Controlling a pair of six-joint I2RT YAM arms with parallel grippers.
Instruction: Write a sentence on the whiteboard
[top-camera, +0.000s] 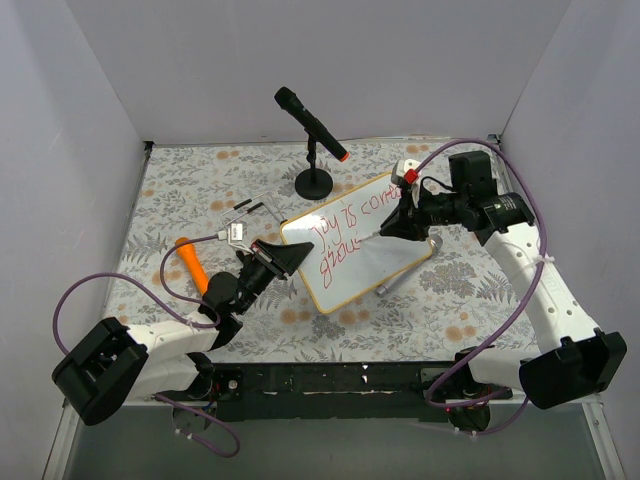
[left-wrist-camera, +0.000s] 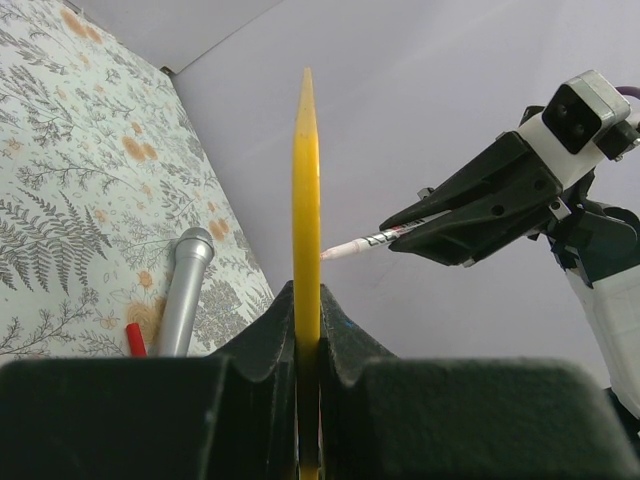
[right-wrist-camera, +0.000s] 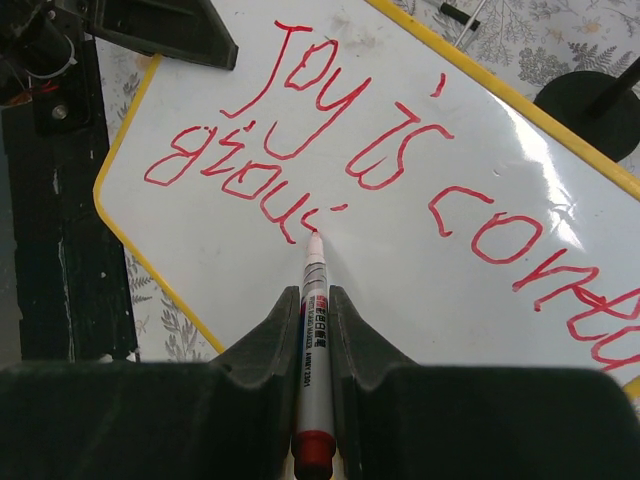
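Over the floral table cover (top-camera: 450, 300), the left gripper (top-camera: 285, 258) clamps the whiteboard (top-camera: 385, 255), the right gripper (top-camera: 386, 231) pinches a marker (right-wrist-camera: 313, 330), and the sentence (right-wrist-camera: 380, 150) looks nearly finished.

Lab-style test booth: plain white walls (top-camera: 300, 60), floral tablecloth (top-camera: 180, 180).

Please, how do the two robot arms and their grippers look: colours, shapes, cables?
The left arm and right arm have white shells, black joints and a black boxy housing at the near end. A thin purple cable loops along each. The left gripper and right gripper have matte black, wedge-shaped fingers tapering towards the tips.
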